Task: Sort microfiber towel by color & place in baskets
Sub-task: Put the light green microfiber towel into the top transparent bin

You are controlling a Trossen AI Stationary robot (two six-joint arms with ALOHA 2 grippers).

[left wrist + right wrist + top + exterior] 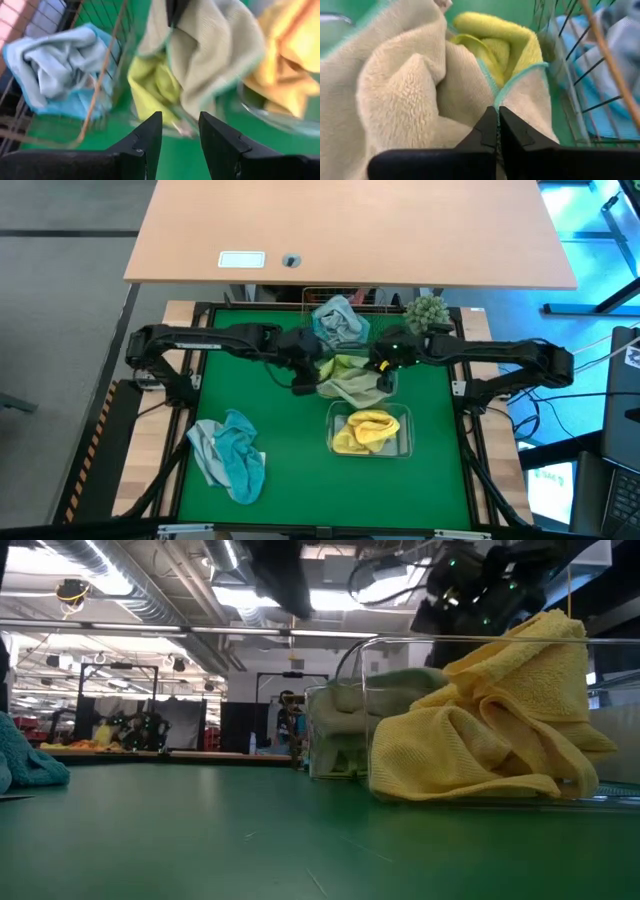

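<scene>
Nearest, at 7 o'clock on the green surface [290, 480], a loose teal and grey towel pile [230, 455] awaits sorting. Yellow towels [366, 430] fill the near clear plastic tub [404, 442]. At centre, the right tool [385, 383], clamped on the pale green towel [350, 385], holds it over the middle tub, long axis running 9 to 3. The left tool [303, 385] hangs apart beside it. Farthest, blue towels [338, 320] sit in the copper wire-mesh basket [312, 296].

Blurred in left wrist view — middle tub [150, 120]; hidden under draped sage towel [352, 385]; wire-mesh basket [340, 298] just clear of tabletop.
</scene>
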